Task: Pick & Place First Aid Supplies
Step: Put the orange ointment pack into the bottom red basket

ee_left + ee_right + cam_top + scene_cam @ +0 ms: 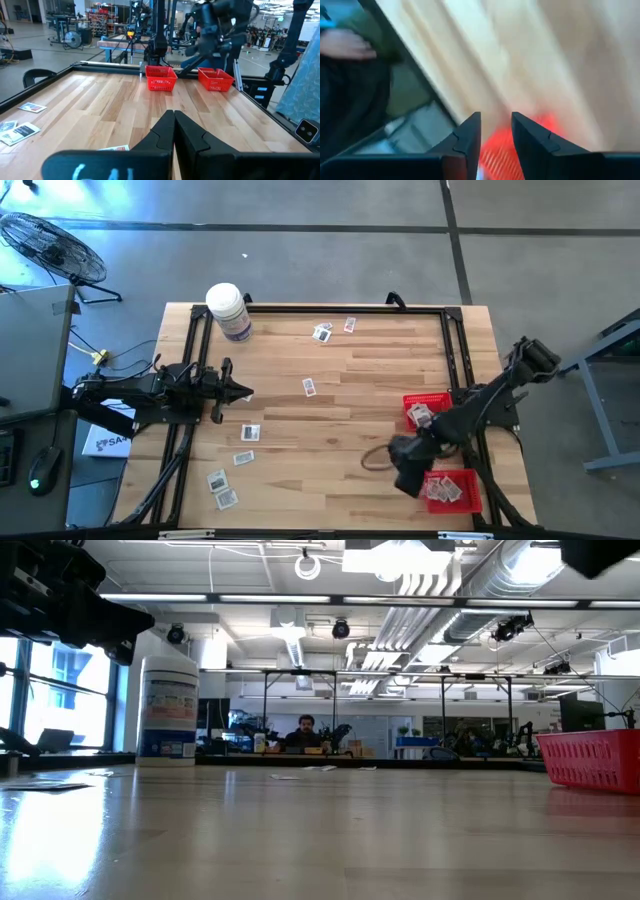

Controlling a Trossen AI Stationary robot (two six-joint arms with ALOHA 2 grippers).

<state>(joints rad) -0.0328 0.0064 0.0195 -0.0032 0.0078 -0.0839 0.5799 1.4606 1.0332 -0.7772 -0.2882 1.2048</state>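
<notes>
The first aid packets lie flat and scattered on the wooden table: three near the far edge (322,332), one mid-table (309,387), several by the left arm (243,458). More lie in the two red mesh baskets (427,410) (452,488). My left gripper (240,392) (174,116) hovers shut over the table's left side and touches nothing. My right gripper (410,470) (496,120) is open and points down above the near basket (520,145). I see nothing between its fingers.
A large white bottle with a purple label (228,310) (168,705) stands at the far left corner. A black frame rail (330,308) borders the table. Bare wood lies between the arms. A person's hand (345,45) shows beyond the table's near edge.
</notes>
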